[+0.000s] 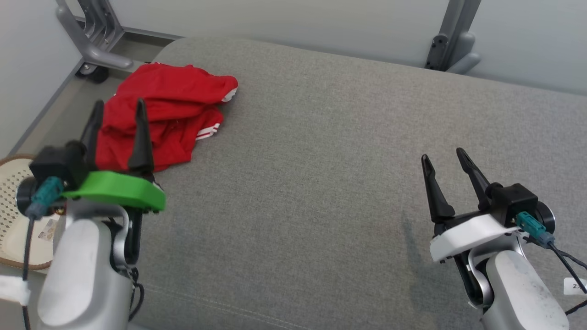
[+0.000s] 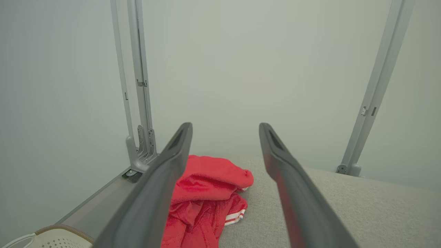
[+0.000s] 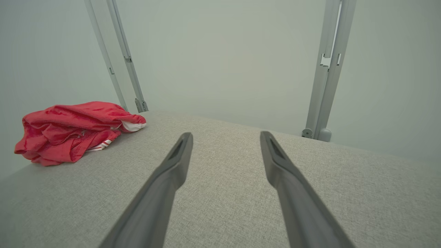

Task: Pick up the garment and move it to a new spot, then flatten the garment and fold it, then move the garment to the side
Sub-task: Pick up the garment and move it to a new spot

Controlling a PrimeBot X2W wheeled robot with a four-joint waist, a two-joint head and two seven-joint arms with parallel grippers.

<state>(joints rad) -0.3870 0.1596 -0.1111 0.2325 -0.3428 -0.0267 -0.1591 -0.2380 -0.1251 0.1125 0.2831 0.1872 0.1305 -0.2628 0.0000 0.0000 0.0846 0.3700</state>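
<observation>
While left end effector, right end effector gape empty, head view shows basket near garment.

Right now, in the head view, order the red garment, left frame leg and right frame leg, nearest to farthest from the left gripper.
1. Red garment, just beyond the left gripper.
2. Left frame leg, at the far-left corner.
3. Right frame leg, far right, across the grey cushion.
</observation>
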